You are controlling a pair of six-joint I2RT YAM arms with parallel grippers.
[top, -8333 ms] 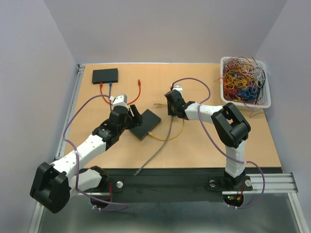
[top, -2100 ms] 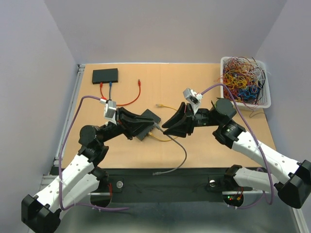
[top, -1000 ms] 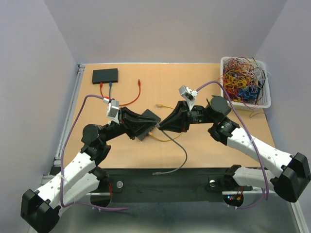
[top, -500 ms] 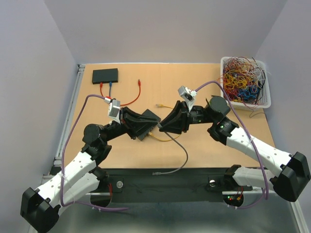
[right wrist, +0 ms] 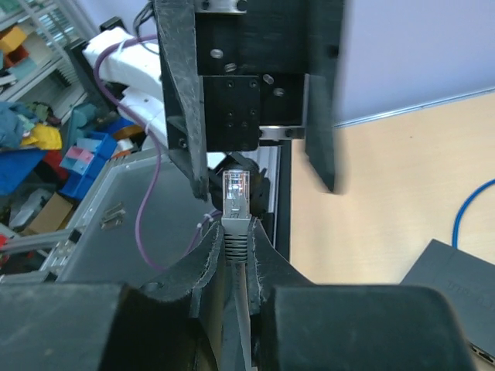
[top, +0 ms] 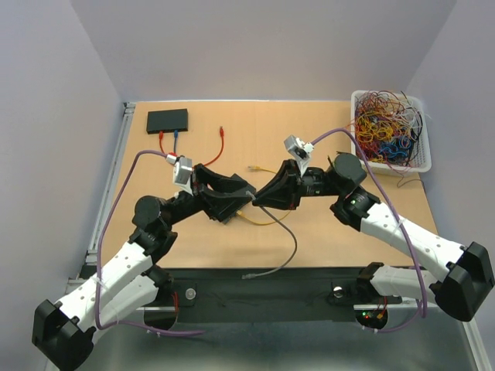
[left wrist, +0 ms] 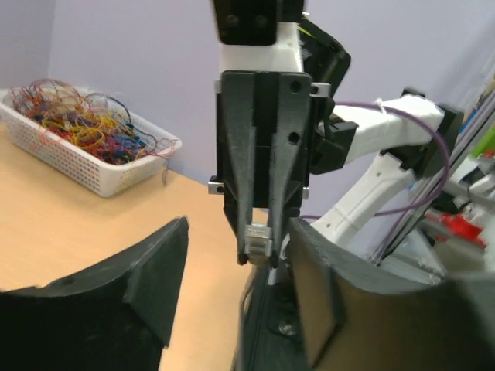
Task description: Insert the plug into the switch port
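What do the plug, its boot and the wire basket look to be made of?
Plug: clear glossy plastic, probably, since light shows through its body.
Boot: matte grey and ribbed, likely soft rubber or plastic.
Basket: white moulded plastic, judging by its regular lattice wall.

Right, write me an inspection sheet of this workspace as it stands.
Surface: light wooden tabletop.
Job's things: plug held in the air, not yet in the switch lying on the table.
Clutter: white basket of tangled wires, far right; second switch, far left.
Grippers: right claw shut on the plug; left claw open, facing it.
Cables: grey cable trails from the plug to the near edge; yellow cable plugged into the switch at one end, free at the other; red cable by the second switch.
Surroundings: plain lilac walls.
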